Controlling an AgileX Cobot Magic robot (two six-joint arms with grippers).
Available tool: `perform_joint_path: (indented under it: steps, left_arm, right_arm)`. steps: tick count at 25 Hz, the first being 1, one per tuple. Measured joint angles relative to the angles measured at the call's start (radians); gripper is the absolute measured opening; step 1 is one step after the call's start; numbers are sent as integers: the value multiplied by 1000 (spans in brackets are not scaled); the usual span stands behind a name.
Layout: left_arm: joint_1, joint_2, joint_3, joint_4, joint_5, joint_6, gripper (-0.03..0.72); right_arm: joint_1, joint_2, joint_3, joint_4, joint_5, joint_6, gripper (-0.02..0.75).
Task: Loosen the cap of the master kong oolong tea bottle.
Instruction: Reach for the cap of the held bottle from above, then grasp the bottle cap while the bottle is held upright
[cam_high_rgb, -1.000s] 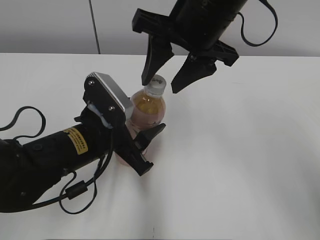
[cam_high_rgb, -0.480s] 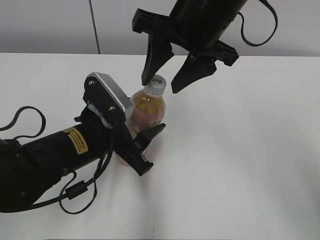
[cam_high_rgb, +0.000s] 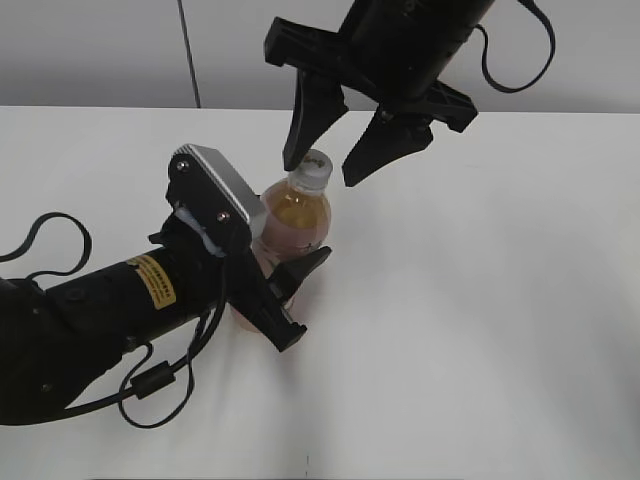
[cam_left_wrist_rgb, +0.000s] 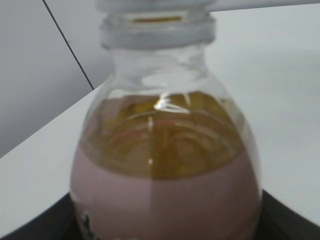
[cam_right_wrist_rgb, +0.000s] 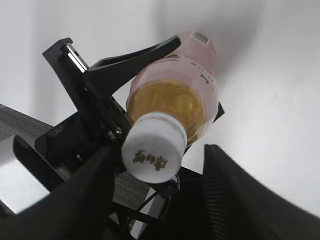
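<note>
On the white table (cam_high_rgb: 480, 300), slightly left of centre in the exterior view, you have the master kong oolong tea bottle (cam_high_rgb: 292, 222) tilted with its cap end to the right, with the left gripper (cam_high_rgb: 285, 290) clamped round its pink-labelled lower body. The left wrist view is filled by the bottle's shoulder and amber tea, which fits that hold. The right gripper (cam_high_rgb: 325, 160) hangs over the cap (cam_high_rgb: 313, 171) with its fingers spread apart, one at about 10 o'clock of the cap and the other at about 2 o'clock, neither touching it. In the right wrist view the cap (cam_right_wrist_rgb: 153, 147) sits between the two dark pads, somewhat nearer the left one. Before you close, shift the right gripper so the cap sits midway between the pads, and lower it until the pads cover the cap's ribbed side wall, not just its top edge. Keep the left grip firm, or the bottle will likely turn with the cap when you twist.
</note>
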Motion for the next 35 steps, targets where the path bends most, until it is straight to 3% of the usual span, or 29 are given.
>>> perform_joint_path:
  steps: [15, 35]
  left_arm:
    - [0, 0, 0, 0, 0, 0, 428]
    - [0, 0, 0, -1, -1, 0, 428]
  right_arm:
    - [0, 0, 0, 3, -30, 5, 425]
    - [12, 42, 0, 14, -21, 3, 321]
